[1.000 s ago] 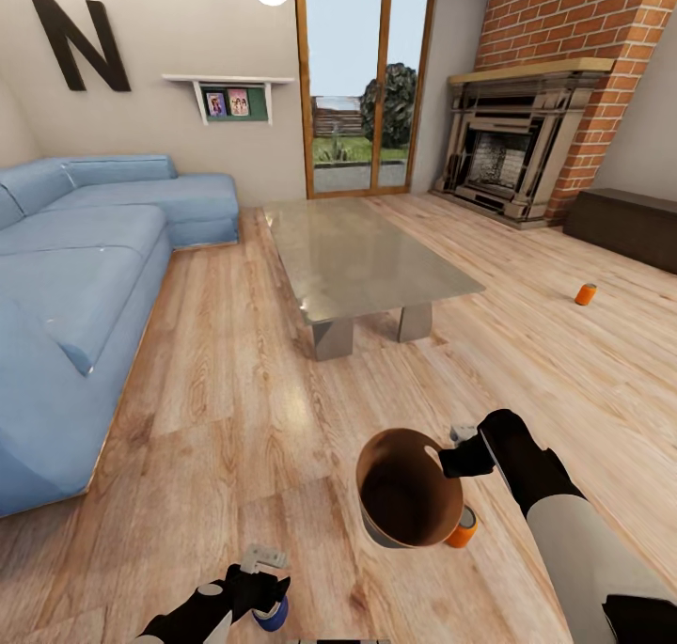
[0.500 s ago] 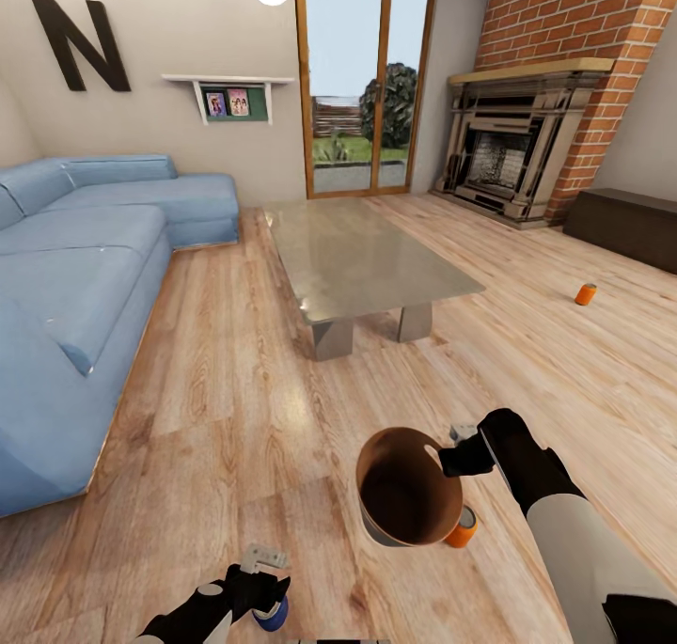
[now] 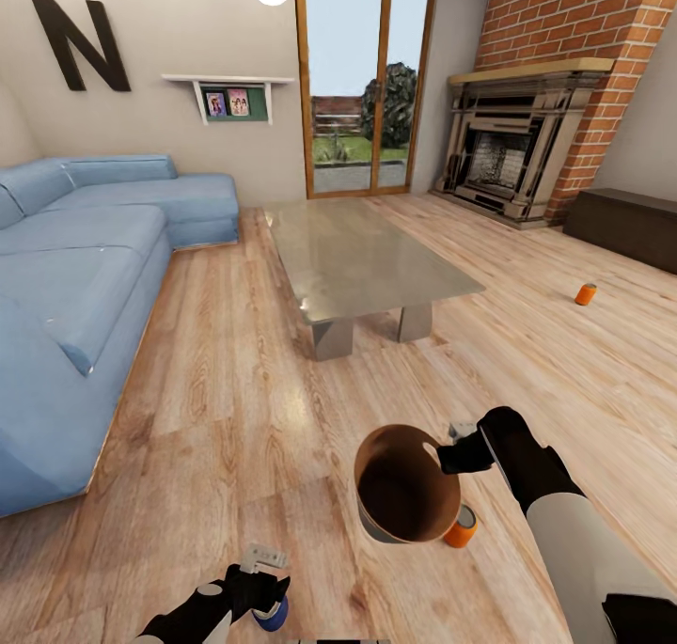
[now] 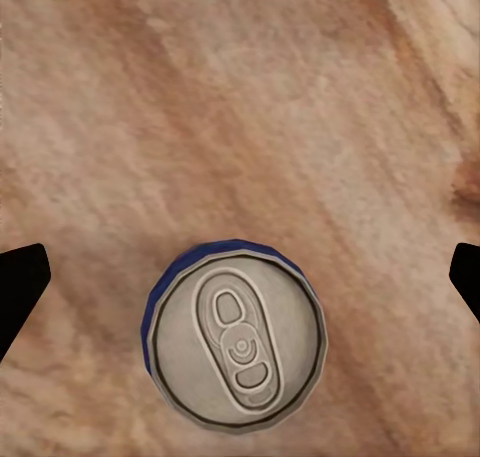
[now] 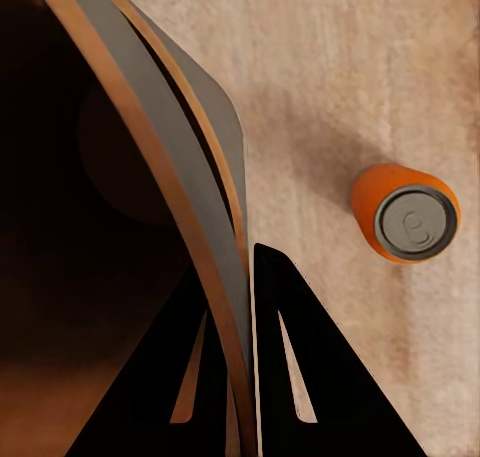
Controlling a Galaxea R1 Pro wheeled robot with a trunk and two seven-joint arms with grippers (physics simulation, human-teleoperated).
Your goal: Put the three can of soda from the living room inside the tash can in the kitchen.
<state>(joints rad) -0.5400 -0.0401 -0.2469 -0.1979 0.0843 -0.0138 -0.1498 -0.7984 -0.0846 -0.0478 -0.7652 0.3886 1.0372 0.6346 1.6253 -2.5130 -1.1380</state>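
Right gripper [image 3: 458, 456] clamps the bin [image 3: 406, 485] rim; left gripper [image 4: 240, 277] spread over a blue can [image 4: 236, 335]. Next: grasp it.

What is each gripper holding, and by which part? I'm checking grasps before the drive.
The right gripper pinches the trash can by its rim wall. The left gripper holds nothing, open above a blue can.

A glass-topped coffee table [image 3: 362, 254] stands mid-room on the plank floor [image 3: 235, 390]. Left of it runs a blue sofa [image 3: 85, 277]; beyond it, glazed doors [image 3: 362, 80]. Right of the doors sits a brick fireplace [image 3: 512, 146]. A blue can [image 4: 235, 337] stands upright on the floor.
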